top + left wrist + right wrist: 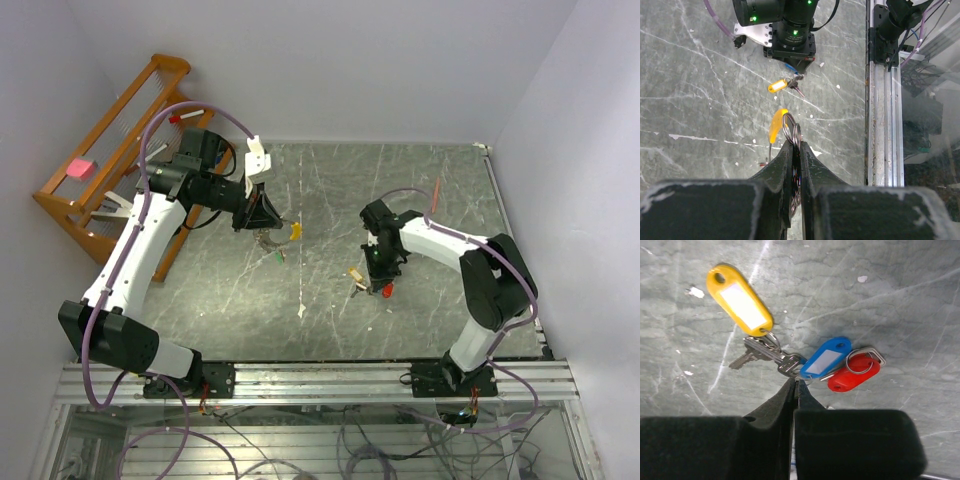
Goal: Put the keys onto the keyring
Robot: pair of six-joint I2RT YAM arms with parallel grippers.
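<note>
My left gripper (265, 222) (796, 144) is shut on the keyring (793, 131), a silvery wire loop standing edge-up between the fingers. Its yellow banana piece (776, 125) (295, 232) hangs off the far side. The keys lie bunched on the table under my right gripper (373, 281) (796, 383): a yellow tag (740, 301) (777, 86), metal keys (759, 354), a blue tag (825, 359) and a red tag (852, 377) (387, 290). The right jaws are shut, tips at the small ring beside the blue tag; whether they pinch it does not show. A green tag (279, 257) hangs from the keyring in the left gripper.
A wooden rack (110, 170) leans against the wall at the far left, holding a pink block (79, 168). An orange-red pencil (436, 190) lies at the back right. A white scrap (302, 311) sits near the middle. The aluminium rail (320, 380) runs along the near edge.
</note>
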